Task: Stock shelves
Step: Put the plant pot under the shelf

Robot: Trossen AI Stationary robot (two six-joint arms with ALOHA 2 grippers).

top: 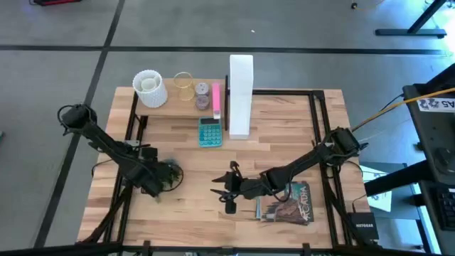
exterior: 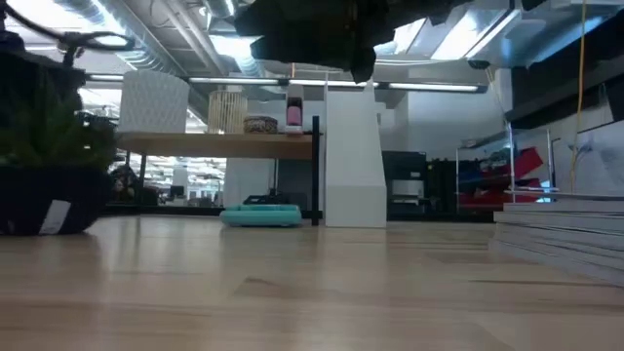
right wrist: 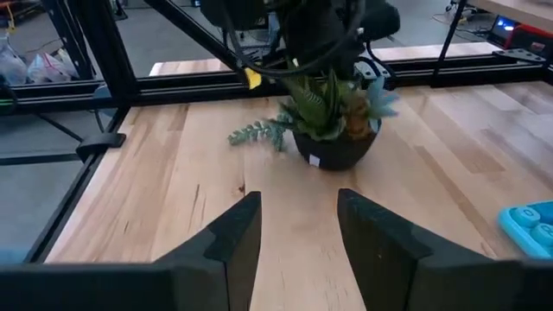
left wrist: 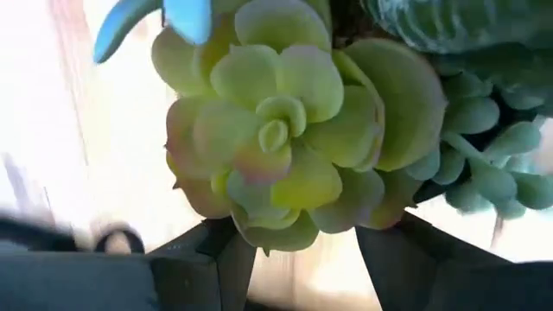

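Note:
A potted plant (right wrist: 333, 121) of mixed succulents stands in a dark pot (right wrist: 333, 154) on the table's left half. My left gripper (left wrist: 302, 238) hangs right above it, open, a finger on either side of a pale green rosette (left wrist: 276, 130). My right gripper (top: 226, 192) is open near the table's front middle, above the wood and pointing toward the plant, with nothing between its fingers. The wood shelf (top: 178, 107) and the white file box (top: 240, 92) stand at the far edge. My left gripper comes at the plant from above, pointing down, with its fingers (left wrist: 229, 259) at the sides of the rosette's leaves. I cannot tell whether they touch the leaves. The pot stands on the table.
On the shelf stand a white textured pot (top: 149, 89), a glass jar (top: 183, 85), a small jar (top: 202, 92) and a pink item (top: 215, 99). A teal calculator (top: 210, 132) lies in front of it. A stack of magazines lies at the front right.

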